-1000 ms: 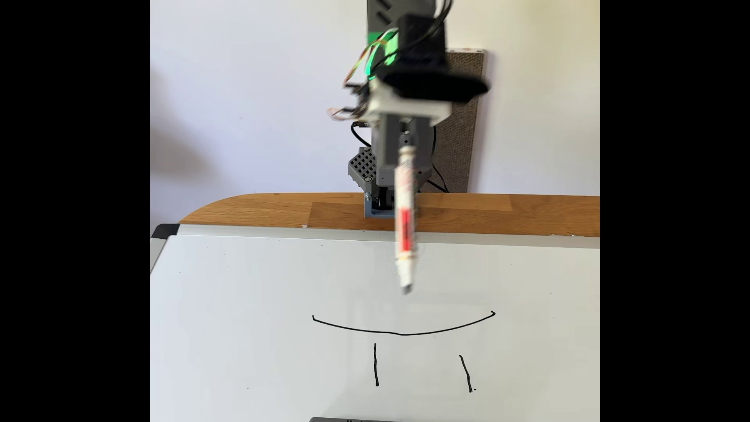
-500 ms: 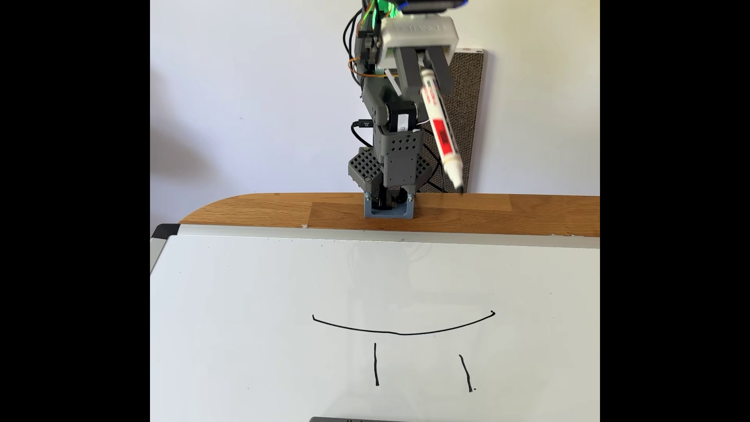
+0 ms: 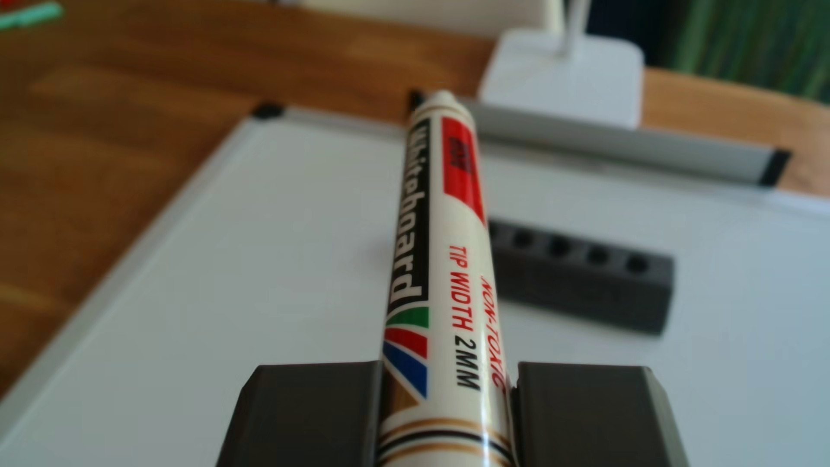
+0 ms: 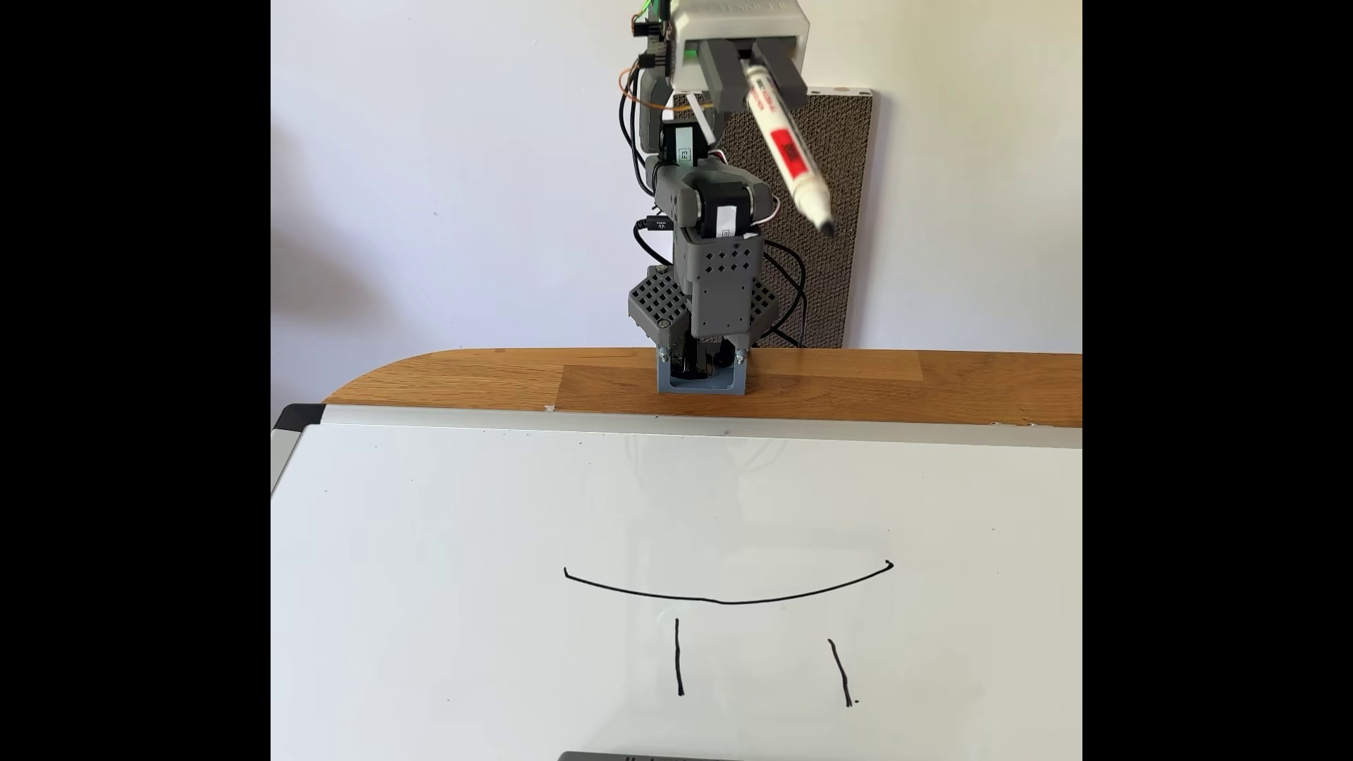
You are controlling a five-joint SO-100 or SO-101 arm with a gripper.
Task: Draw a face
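Grey printed arm [image 4: 721, 285], perforated housing, black cables, white head.

The marker [image 3: 442, 251] is cream with a red patch, black and red lettering, and green, red and blue stripes. Black lines [image 4: 728, 589] cross the white board [image 4: 454, 571]. Beyond the board, the table [image 4: 476, 380] is orange-brown wood.

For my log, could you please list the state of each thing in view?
Grey two-finger gripper: shut on the marker, raised.
White whiteboard marker: uncapped, held, tilted, off the board.
White whiteboard: flat, bearing one curve and two strokes.
Dark holed pen holder block: empty.
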